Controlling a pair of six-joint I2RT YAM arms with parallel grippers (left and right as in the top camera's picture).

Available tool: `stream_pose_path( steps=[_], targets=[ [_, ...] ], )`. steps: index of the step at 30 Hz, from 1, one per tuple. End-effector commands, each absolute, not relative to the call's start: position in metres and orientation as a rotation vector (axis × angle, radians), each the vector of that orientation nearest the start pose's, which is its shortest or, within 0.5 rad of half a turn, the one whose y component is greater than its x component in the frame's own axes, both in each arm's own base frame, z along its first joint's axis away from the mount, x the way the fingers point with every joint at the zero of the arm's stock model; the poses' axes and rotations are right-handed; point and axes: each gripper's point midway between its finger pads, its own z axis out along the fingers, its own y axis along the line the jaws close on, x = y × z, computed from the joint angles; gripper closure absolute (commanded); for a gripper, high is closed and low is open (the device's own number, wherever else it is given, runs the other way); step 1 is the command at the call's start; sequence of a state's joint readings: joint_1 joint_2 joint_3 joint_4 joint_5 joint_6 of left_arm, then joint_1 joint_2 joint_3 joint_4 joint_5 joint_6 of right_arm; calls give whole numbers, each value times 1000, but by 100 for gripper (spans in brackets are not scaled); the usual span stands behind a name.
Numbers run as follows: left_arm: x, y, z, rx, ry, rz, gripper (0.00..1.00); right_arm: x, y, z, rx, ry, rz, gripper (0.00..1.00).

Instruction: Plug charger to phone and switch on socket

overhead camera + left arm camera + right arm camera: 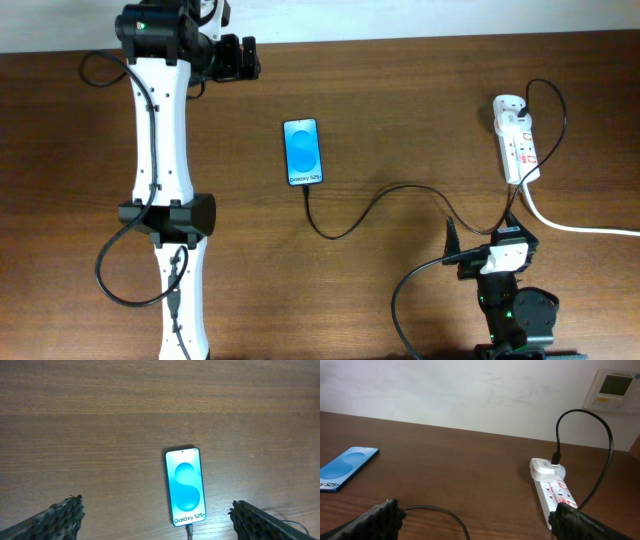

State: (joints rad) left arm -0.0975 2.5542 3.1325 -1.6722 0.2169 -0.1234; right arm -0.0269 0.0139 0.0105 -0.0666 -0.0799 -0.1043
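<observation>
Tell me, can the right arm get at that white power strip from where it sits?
Probably yes. The socket lies just ahead of the open right gripper, with some black cable between them. The charger cable looping beside it might snag.

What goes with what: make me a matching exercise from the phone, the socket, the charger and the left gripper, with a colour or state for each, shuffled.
Things:
1. phone
2. socket
3. charger
4. left gripper

Colours or states:
A. white with red marks
B. open, fingers wide apart
C. thin and black, lying in loops
D. blue screen lit, lying flat

Pairs: 1-D, 2-A, 3-C, 4-B.
</observation>
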Motion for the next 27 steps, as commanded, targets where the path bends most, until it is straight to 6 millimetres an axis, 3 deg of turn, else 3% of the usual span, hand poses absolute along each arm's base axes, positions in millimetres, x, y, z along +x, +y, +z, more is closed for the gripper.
stream_pose_path(
  steps=[1, 9, 12, 19, 27],
  targets=[
    [516, -86, 239, 42, 2646, -362, 1, 246, 12, 159, -140, 1631, -6, 2],
    [515, -86, 239, 45, 2649, -355, 1, 246, 12, 159, -140, 1631, -6, 2],
    [512, -76, 235, 21, 2675, -272, 1, 246, 12, 159, -140, 1631, -6, 1],
    [494, -81, 224, 31, 2768, -266, 1, 246, 12, 159, -140, 1631, -6, 2],
    [478, -80, 228, 43, 2674, -272, 1, 246, 12, 159, -140, 1631, -6, 2]
  ],
)
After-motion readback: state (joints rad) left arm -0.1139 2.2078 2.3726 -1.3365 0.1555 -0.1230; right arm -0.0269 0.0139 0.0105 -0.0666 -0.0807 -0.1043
